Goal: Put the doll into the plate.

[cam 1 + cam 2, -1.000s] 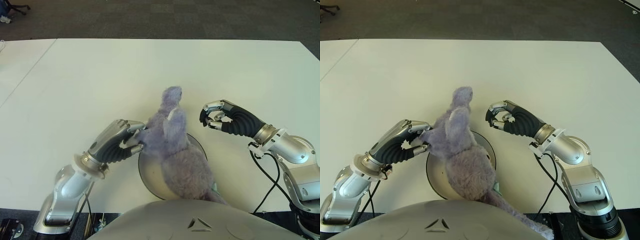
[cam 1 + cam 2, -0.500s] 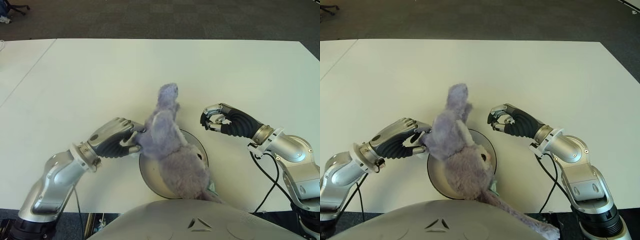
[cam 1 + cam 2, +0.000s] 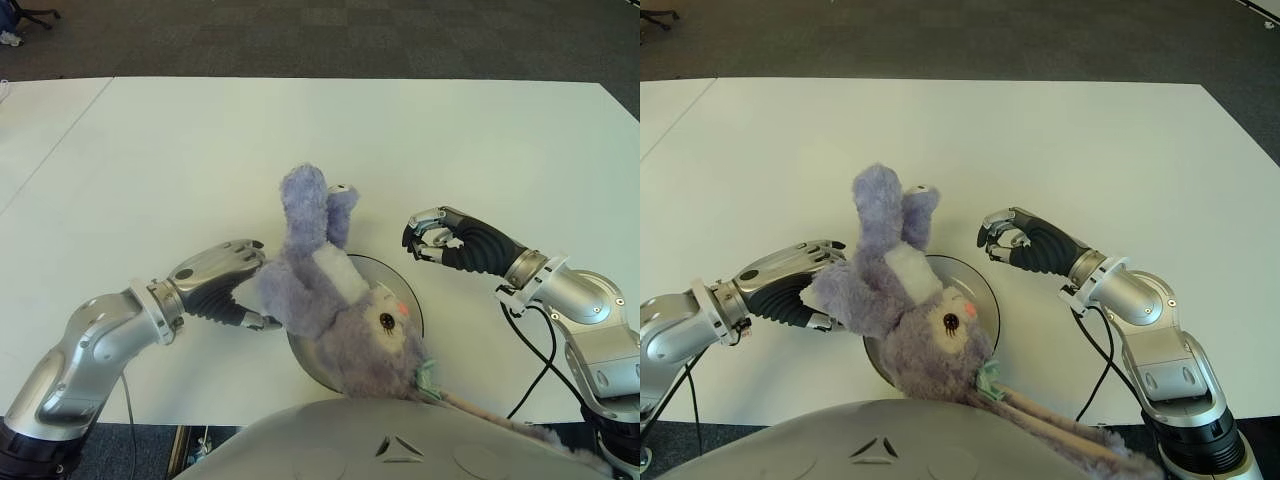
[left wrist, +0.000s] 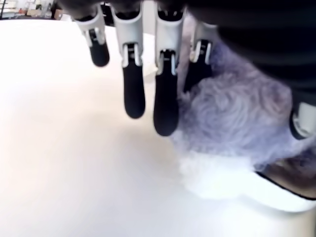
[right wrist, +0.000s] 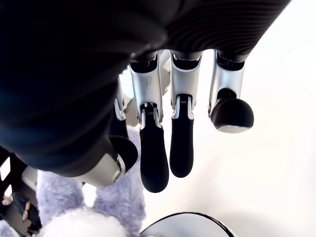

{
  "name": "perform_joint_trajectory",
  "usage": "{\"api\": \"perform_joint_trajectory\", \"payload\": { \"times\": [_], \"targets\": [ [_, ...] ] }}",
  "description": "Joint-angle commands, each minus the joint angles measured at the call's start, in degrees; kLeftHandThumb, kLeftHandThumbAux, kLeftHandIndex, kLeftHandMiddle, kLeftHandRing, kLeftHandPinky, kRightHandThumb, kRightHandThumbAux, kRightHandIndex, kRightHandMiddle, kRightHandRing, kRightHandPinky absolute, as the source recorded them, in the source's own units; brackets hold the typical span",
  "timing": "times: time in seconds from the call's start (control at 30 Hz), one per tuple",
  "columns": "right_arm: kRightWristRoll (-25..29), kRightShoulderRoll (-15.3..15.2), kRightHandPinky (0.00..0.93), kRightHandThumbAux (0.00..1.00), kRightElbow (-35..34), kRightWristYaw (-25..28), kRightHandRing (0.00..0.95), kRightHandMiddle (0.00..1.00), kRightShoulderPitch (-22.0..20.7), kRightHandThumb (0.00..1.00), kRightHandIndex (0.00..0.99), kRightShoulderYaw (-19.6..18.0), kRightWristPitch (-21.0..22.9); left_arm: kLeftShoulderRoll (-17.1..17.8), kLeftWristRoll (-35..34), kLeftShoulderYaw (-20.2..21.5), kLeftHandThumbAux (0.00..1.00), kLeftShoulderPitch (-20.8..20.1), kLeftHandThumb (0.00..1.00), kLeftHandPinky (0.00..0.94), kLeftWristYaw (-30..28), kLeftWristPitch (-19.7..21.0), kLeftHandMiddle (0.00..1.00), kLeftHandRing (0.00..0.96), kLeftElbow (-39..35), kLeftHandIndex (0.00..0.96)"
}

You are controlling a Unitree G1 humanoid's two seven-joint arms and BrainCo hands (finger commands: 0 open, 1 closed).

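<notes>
Left eye view: white table (image 3: 180,150), dark carpet (image 3: 330,35) beyond.

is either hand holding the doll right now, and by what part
The left hand touches the doll at its arm, but a grip cannot be told. The right hand holds nothing.

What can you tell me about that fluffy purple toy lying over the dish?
The doll is a shaggy lilac plush rabbit with a white belly, a black eye and a pink nose. It lies on its side across the round plate, legs up toward the far side of the white table, head toward the robot, long ears trailing off the near edge. The left hand touches its side with fingers mostly extended. The right hand, curled, shows to its right, not touching it.
</notes>
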Motion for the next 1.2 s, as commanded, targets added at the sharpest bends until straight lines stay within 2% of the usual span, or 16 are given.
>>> {"api": "perform_joint_trajectory", "payload": {
  "times": [0.03,0.13,0.23,0.27,0.33,0.6,0.67,0.77,0.93,1.13,1.2],
  "targets": [
    [-0.5,-0.1,0.845,0.727,0.8,0.4,0.855,0.843,0.7,0.692,0.435,0.5,-0.6,1.2,0.9,-0.3,0.316,0.1,0.119,0.0,-1.5,-0.7,0.0,0.0,1.1,0.0],
    [-0.5,0.1,0.844,0.727,0.8,0.3,0.854,0.842,0.8,0.693,0.435,0.6,-0.5,1.7,-0.3,0.5,0.296,0.0,0.123,0.0,-1.7,-0.7,0.0,0.0,0.7,0.0],
    [-0.5,0.2,0.848,0.726,1.0,0.2,0.855,0.842,1.0,0.693,0.436,0.4,-0.7,4.5,-5.9,3.9,0.255,-1.1,0.142,0.0,-6.8,4.5,0.0,0.0,-5.0,0.0],
    [-0.4,0.2,0.848,0.726,1.0,0.3,0.855,0.842,1.0,0.693,0.436,0.3,-0.7,5.4,-7.4,4.8,0.209,-1.4,0.163,0.0,-8.4,5.9,0.0,0.0,-6.2,0.0],
    [-0.2,0.3,0.849,0.726,1.1,0.3,0.855,0.843,0.9,0.693,0.436,0.0,-0.5,6.9,-10.3,7.1,0.182,-1.5,0.174,0.0,-11.0,7.8,0.0,0.0,-7.5,0.0],
    [0.9,0.5,0.84,0.725,1.2,0.5,0.852,0.842,0.9,0.693,0.436,-1.0,0.6,12.1,-20.4,16.1,0.139,-0.1,0.232,0.0,-20.0,13.0,0.0,0.0,-7.9,0.0],
    [1.2,0.5,0.834,0.725,1.4,0.6,0.846,0.838,1.0,0.693,0.436,-1.3,0.8,13.2,-22.5,17.8,0.132,-0.3,0.288,0.0,-21.9,14.4,0.0,0.0,-7.3,0.0],
    [1.4,0.5,0.832,0.725,1.7,0.6,0.845,0.837,1.1,0.693,0.435,-1.5,0.8,13.8,-23.8,18.7,0.133,-0.9,0.308,0.0,-23.0,15.0,0.0,0.0,-6.6,0.0],
    [2.2,0.6,0.832,0.725,2.0,0.6,0.841,0.833,1.6,0.692,0.435,-2.1,1.0,15.9,-27.2,19.7,0.151,-6.1,0.383,0.0,-24.6,16.6,0.0,0.0,-3.0,0.0],
    [2.5,0.9,0.832,0.725,2.1,0.4,0.84,0.832,1.7,0.692,0.435,-2.0,1.0,15.4,-27.2,20.3,0.163,-7.6,0.417,0.0,-24.2,16.0,0.0,0.0,-0.4,0.0],
    [2.5,1.0,0.83,0.725,2.1,0.2,0.837,0.83,1.7,0.692,0.435,-1.9,1.4,15.9,-26.9,20.3,0.181,-9.3,0.451,0.0,-24.4,13.8,0.0,0.0,4.5,0.0]
  ]
}}
